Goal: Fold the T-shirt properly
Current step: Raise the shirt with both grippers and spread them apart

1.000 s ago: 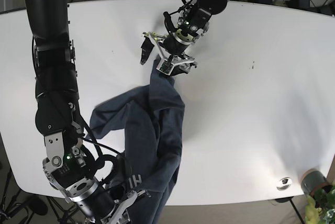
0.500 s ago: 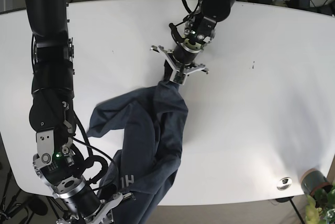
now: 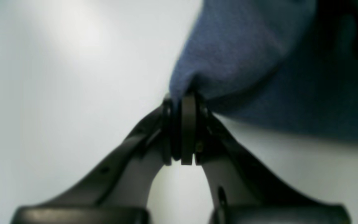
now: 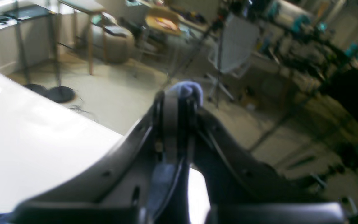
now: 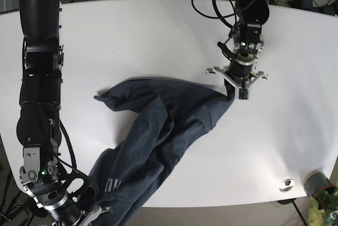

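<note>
Both clamped on the T-shirt (image 5: 158, 131): left gripper (image 5: 236, 93) pinching the far corner, right gripper (image 5: 87, 216) the near end, cloth strung diagonally between.

T-shirt (image 5: 158, 131) now stretched wider apart

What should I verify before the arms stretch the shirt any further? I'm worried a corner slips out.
1. Left tool shut on T-shirt: ok, cloth pinched at the tips.
2. Right tool shut on cloth: ok, blue fabric shows between the pads.
3. Shirt spread flat: not ok, bunched and twisted.
4. Shirt fully on the table: not ok, the lower end hangs past the near edge.
5. How firmly each tool holds the cloth: cannot tell.
</note>
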Robot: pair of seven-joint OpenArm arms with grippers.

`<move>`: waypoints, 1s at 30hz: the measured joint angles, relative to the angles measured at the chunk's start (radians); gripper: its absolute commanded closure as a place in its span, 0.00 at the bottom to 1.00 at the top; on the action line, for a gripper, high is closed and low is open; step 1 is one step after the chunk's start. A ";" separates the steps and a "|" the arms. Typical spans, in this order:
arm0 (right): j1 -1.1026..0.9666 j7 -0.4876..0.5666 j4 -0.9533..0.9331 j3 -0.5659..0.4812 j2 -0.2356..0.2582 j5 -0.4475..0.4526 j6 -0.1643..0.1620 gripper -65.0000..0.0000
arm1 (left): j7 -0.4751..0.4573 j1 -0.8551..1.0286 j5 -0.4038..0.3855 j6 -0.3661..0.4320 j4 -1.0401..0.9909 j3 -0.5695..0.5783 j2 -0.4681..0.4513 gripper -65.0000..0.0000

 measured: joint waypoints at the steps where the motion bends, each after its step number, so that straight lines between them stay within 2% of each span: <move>1: 0.017 0.003 -0.036 0.000 0.000 0.000 -0.002 1.00 | 0.034 -0.020 -0.001 -0.018 0.018 -0.027 -0.003 1.00; 10: 0.158 0.016 -0.283 0.000 -0.002 0.002 0.002 1.00 | 0.243 -0.208 0.006 -0.117 0.116 -0.237 -0.023 1.00; 17: 0.290 0.035 -0.397 0.000 -0.002 0.006 0.005 1.00 | 0.352 -0.381 0.001 -0.146 0.136 -0.300 -0.103 1.00; 24: 0.369 0.065 -0.397 0.001 0.003 0.011 0.004 1.00 | 0.458 -0.563 -0.005 -0.161 0.203 -0.340 -0.198 1.00; 28: 0.351 -0.003 -0.398 0.000 0.015 0.010 0.007 1.00 | 0.543 -0.674 0.002 -0.227 0.203 -0.396 -0.236 1.00; 30: 0.340 -0.053 -0.386 0.000 0.021 0.008 0.034 1.00 | 0.565 -0.696 0.002 -0.251 0.204 -0.423 -0.246 1.00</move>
